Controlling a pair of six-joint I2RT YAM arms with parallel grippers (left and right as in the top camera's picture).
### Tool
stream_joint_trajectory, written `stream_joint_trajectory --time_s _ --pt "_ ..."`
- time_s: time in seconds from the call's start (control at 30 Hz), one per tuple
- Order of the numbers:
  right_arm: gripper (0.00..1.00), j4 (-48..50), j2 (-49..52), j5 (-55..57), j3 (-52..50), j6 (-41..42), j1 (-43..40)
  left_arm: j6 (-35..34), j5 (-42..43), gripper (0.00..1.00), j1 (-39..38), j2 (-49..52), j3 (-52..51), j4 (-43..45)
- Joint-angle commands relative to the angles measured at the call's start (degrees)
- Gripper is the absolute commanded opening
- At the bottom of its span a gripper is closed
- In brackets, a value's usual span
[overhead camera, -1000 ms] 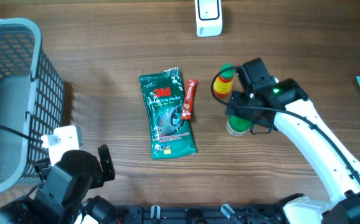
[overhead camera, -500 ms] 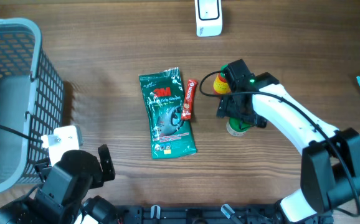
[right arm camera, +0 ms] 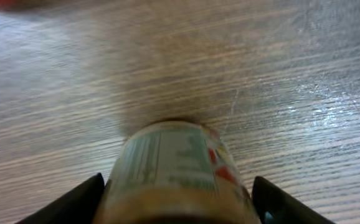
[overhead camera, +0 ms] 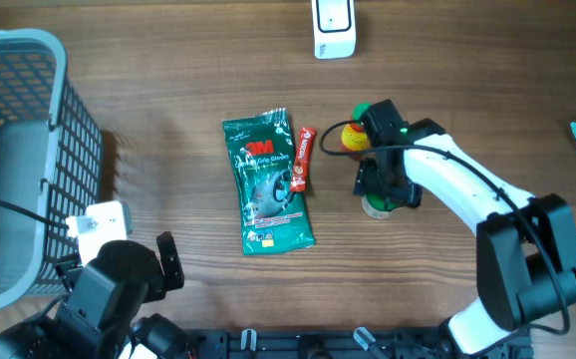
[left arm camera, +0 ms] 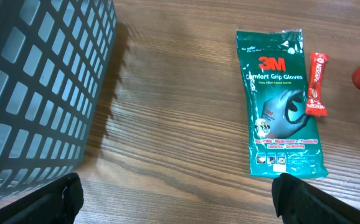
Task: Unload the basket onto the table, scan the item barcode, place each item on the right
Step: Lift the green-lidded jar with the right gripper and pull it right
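Bottle (overhead camera: 352, 138) right of sachet (overhead camera: 304, 158), glove packet (overhead camera: 267, 181)

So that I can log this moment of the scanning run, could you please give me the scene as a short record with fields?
surface: wooden table
scanner: white scanner at the far side, untouched
items: green glove pack; red sachet beside it; bottle standing upright
container: grey basket on the left
left gripper: open, holding nothing
right gripper: straddling the bottle; whether it grips is unclear
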Motion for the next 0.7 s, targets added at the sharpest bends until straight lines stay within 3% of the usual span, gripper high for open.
stream_joint_trajectory --time_s 0.0,0.3,0.67 --pt "0.72 0.15 1.86 -3.43 -2.03 -0.2 -2.78 -0.98 0.09 1.0 0.26 -0.04 0.7 0.13" --pt "0.52 -1.09 1.81 -6.23 -2.21 -0.24 -3.96 -0.98 0.07 1.0 0.26 -0.04 0.7 0.13" --pt "0.48 -11.56 -5.42 -11.91 1.22 -5.88 -3.98 -0.98 0.07 1.0 0.26 -0.04 0.7 0.13"
